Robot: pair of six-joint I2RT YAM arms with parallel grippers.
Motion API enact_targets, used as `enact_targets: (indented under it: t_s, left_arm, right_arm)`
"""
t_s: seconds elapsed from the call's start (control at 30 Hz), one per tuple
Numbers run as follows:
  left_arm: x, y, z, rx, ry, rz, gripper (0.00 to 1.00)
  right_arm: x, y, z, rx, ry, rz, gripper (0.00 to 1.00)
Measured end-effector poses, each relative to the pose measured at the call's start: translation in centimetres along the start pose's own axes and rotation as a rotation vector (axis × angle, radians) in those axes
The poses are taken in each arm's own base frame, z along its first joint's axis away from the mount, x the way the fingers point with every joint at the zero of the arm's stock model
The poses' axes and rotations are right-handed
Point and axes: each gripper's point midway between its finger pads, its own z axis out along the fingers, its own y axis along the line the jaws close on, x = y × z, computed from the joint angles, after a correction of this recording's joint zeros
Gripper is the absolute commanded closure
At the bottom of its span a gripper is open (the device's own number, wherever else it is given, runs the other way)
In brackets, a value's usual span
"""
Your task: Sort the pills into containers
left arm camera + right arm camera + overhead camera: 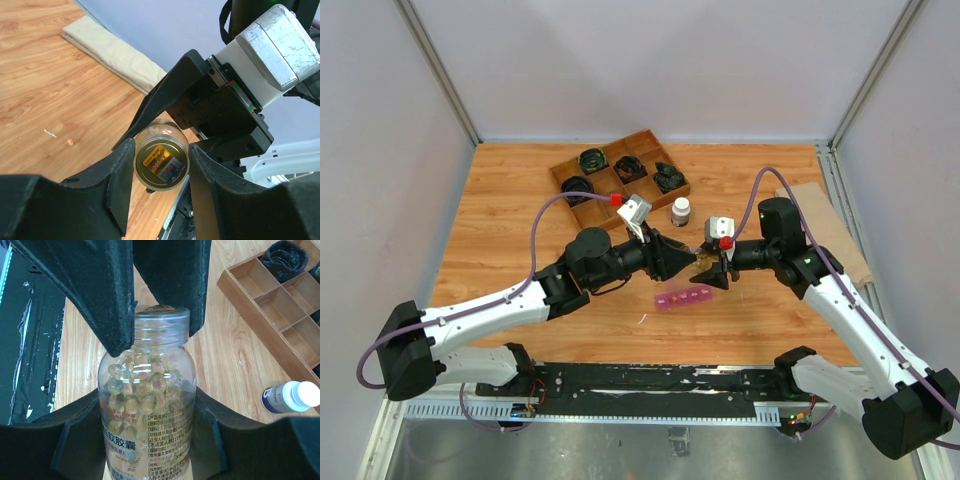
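A small clear glass jar (147, 405) full of tan-yellow pills (145, 387) hangs in the air between both grippers. My right gripper (147, 440) is shut on the jar's body. My left gripper (161, 160) is closed around the jar's gold lid end (161, 162), one finger on each side of it. In the top view the left gripper (692, 258) and right gripper (718, 268) meet just above the pink compartment strip (685, 298), which lies on the table. One loose pill (70, 142) lies on the wood.
The wooden divided tray (620, 175) with black coiled items stands at the back and also shows in the right wrist view (270, 295). A white-capped bottle (680, 210) stands beside it. A beige pad (830, 225) lies at the right edge.
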Motion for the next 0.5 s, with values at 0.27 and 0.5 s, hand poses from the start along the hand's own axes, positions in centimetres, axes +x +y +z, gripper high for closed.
enact_targets:
  t_s: [0.27, 0.5]
  left_arm:
    - [0.03, 0.0, -0.01, 0.001, 0.002, 0.0, 1.0]
    - [0.37, 0.33, -0.06, -0.014, 0.014, 0.0, 1.0]
  right_arm:
    - [0.01, 0.0, 0.0, 0.0, 0.0, 0.001, 0.39]
    - [-0.05, -0.01, 0.0, 0.0, -0.002, 0.0, 0.21]
